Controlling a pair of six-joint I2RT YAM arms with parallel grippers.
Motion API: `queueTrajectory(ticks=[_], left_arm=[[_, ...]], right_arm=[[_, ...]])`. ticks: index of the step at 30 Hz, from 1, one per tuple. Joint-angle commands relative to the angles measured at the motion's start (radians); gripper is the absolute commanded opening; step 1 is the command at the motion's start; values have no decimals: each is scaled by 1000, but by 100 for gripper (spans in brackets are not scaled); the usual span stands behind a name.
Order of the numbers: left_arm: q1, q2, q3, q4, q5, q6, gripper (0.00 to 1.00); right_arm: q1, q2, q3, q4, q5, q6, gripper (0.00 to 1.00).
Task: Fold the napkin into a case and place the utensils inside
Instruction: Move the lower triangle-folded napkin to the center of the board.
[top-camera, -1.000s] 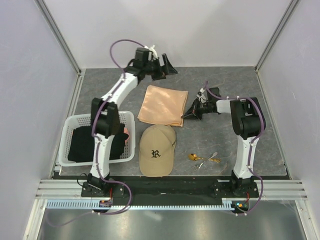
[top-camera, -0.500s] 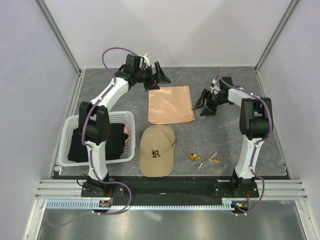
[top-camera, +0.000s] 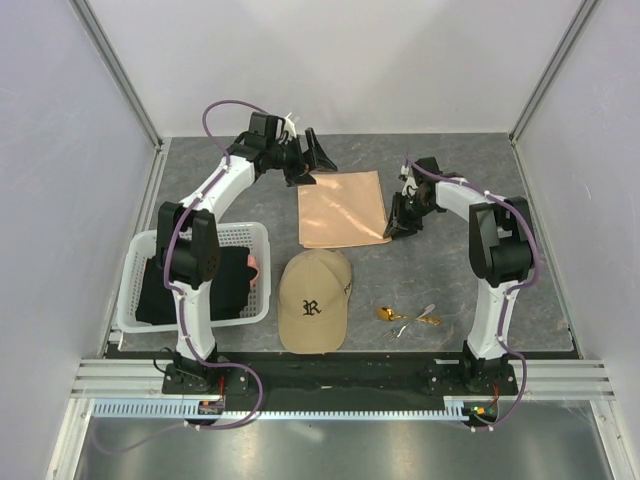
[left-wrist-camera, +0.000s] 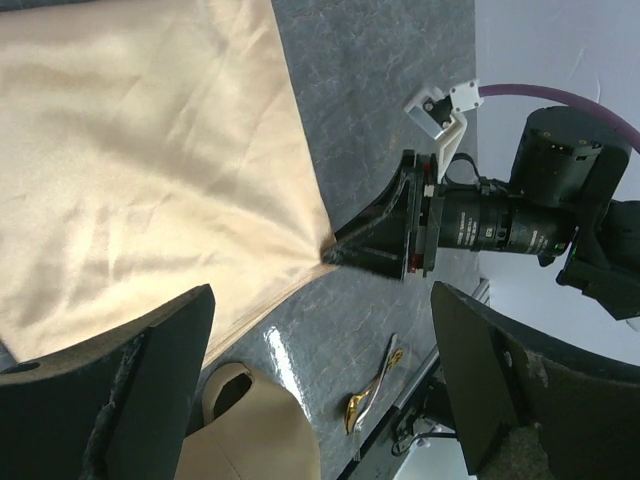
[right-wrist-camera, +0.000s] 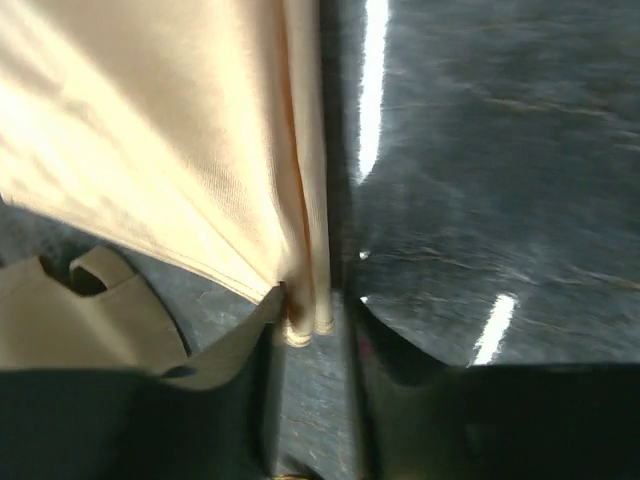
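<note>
Peach napkin (top-camera: 343, 208): lies flat on the table (top-camera: 430, 275), mid-field between my two grippers. It is roughly rectangular, with its slightly longer edges running left to right.
Napkin edges: the far-left corner lies under my left gripper. The near edge stops just short of the cap (top-camera: 314, 300). The right edge is straight and ends at the near-right corner, where my right wrist view shows more than one layer of hem stacked.
Left gripper (top-camera: 313, 165): released, fingers (left-wrist-camera: 120, 380) spread wide. It hovers over the napkin's far-left corner and holds nothing.
Right gripper (top-camera: 396, 226): tips are down at the near-right corner. The corner sits between my fingers (right-wrist-camera: 230, 400), and creases fan out from it across the cloth. I cannot tell whether the jaws clamp it or merely flank it.
Utensils (top-camera: 408, 317): on the table near my right arm's base, right of the cap and well apart from the napkin. A gold spoon (top-camera: 388, 313) lies leftmost, with silvery pieces beside it.
Basket (top-camera: 135, 262): white, at near left beside the cap, with a black cloth (top-camera: 165, 285) inside.
Open room, right: bare table from the napkin's right edge out to the wall.
Open room, far: a bare strip between the napkin's far edge and the back wall.
Open room, near: tight. The cap crowds the near edge, and a bare gap separates the cap from the utensils.
</note>
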Motion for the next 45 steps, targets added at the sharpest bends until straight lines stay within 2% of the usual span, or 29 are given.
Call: queueTrajectory(ticks=[1, 2, 3, 4, 12, 14, 20, 26, 29, 30, 32, 36, 38, 40, 43, 44, 45], left_arm=[[21, -12, -7, -18, 29, 11, 96], [26, -10, -7, -19, 30, 9, 95], [26, -10, -7, -18, 32, 9, 95], [29, -6, -6, -18, 32, 9, 95], [30, 100, 48, -18, 28, -1, 94], [29, 140, 98, -18, 51, -15, 87], [27, 186, 154, -1, 70, -64, 82], [26, 172, 142, -1, 90, -61, 79], [23, 174, 142, -1, 104, -74, 78], [21, 172, 142, -1, 105, -75, 77], [17, 160, 137, 1, 110, -77, 77], [4, 131, 115, 1, 111, -77, 75], [1, 120, 102, 5, 107, -77, 74], [-9, 100, 82, 15, 90, -78, 72], [-14, 71, 44, 33, 79, -89, 72], [-14, 62, 34, 39, 79, -100, 72], [-16, 50, 27, 41, 79, -103, 71]], right_arm=[[-75, 20, 26, -3, 99, -33, 25], [-83, 31, 36, -4, 94, -36, 17], [-89, 52, 49, -7, 59, -43, 5], [-101, 60, 68, -7, 47, -46, 1], [-136, 62, 67, 48, 59, 48, 0], [-153, 54, 41, 53, 80, 49, 0], [-258, -27, -111, 19, 105, -23, 0], [-354, -164, -212, -76, 250, -102, 0], [-360, -198, -180, -115, 361, -116, 15], [-362, -199, -162, -127, 385, -115, 28], [-357, -198, -91, -168, 405, -112, 36], [-304, -204, 71, -285, 577, -106, 62], [-235, -202, 159, -328, 626, -102, 67], [-144, -190, 210, -322, 587, -89, 68], [-61, -147, 202, -221, 449, 6, 58], [-46, -127, 193, -181, 353, 61, 40], [-13, -118, 176, -109, 318, 84, 32]])
